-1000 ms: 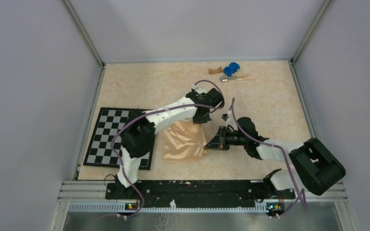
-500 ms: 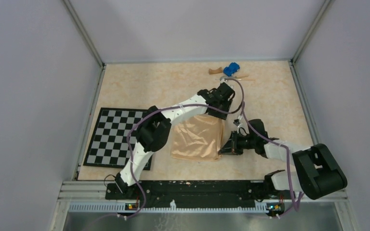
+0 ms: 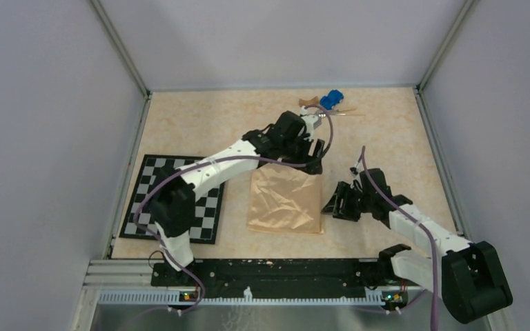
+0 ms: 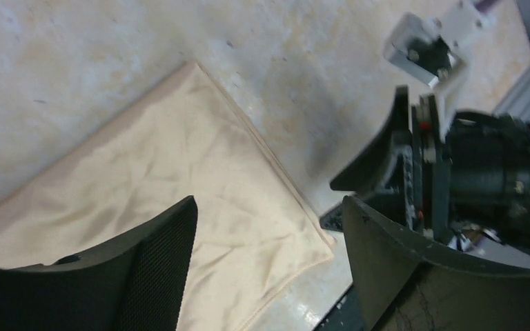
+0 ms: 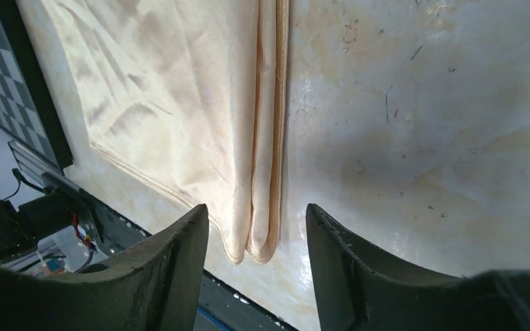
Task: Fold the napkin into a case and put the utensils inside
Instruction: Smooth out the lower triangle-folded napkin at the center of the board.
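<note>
In the middle of the counter (image 3: 393,138), the napkin (image 3: 284,200) is lying folded but wide, not yet a narrow case. The left hand (image 4: 269,207) is hovering over its far right corner with fingers spread and nothing between them. The right hand (image 5: 257,210) is hanging open just above the layered right edge. The utensils (image 3: 344,111) are lying at the far edge, beside the toy car (image 3: 331,98). I think a pinch may be catching only the top layer, so the fold is opening, or the thin cloth is sliding away.
</note>
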### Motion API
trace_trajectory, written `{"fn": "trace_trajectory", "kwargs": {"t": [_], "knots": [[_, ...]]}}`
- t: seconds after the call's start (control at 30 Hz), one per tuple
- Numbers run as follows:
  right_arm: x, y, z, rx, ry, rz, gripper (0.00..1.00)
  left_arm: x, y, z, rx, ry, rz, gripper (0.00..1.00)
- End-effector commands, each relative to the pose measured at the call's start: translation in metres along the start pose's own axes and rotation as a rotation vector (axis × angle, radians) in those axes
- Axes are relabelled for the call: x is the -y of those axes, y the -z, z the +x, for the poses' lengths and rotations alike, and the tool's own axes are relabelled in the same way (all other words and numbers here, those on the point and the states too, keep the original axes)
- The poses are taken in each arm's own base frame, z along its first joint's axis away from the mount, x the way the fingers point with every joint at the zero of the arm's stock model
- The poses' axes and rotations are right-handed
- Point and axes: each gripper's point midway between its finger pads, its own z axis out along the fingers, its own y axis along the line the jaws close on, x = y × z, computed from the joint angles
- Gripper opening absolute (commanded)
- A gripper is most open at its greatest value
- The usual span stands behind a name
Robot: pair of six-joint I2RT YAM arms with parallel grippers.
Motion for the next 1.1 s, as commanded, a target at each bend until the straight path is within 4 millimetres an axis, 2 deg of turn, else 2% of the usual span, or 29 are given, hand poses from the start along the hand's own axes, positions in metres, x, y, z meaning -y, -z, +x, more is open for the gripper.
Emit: {"fn": "trace_trajectory", "kwargs": {"t": [0.0,0.1,0.17,0.23,0.3,0.43,0.6,0.87,1.07], "knots": [[-0.011,0.002,-0.028,0.055,-0.015,0.006,0.54,0.03,0.022,0.03,0.003,0.109,0.217,0.81],[-0.009,-0.004,-0.024,-0.01,-0.034,-0.02,0.5,0.051,0.022,0.074,-0.038,0.225,0.341,0.76],[-0.009,-0.008,-0.012,-0.069,-0.03,-0.053,0.4,0.067,0.016,0.104,-0.086,0.247,0.357,0.72],[-0.005,-0.009,0.001,-0.118,-0.036,-0.066,0.27,0.074,0.007,0.125,-0.126,0.232,0.312,0.7],[-0.001,-0.009,0.01,-0.134,-0.035,-0.063,0.24,0.079,-0.001,0.138,-0.148,0.21,0.274,0.68],[0.001,-0.007,0.021,-0.146,-0.033,-0.086,0.2,0.08,-0.016,0.152,-0.172,0.178,0.217,0.58],[0.004,-0.011,0.033,-0.17,-0.051,-0.119,0.15,0.081,-0.032,0.164,-0.21,0.168,0.184,0.52],[0.005,-0.013,0.038,-0.176,-0.06,-0.14,0.04,0.082,-0.051,0.17,-0.249,0.12,0.129,0.38],[0.004,-0.014,0.037,-0.172,-0.055,-0.15,0.0,0.081,-0.056,0.17,-0.257,0.109,0.102,0.22]]}}
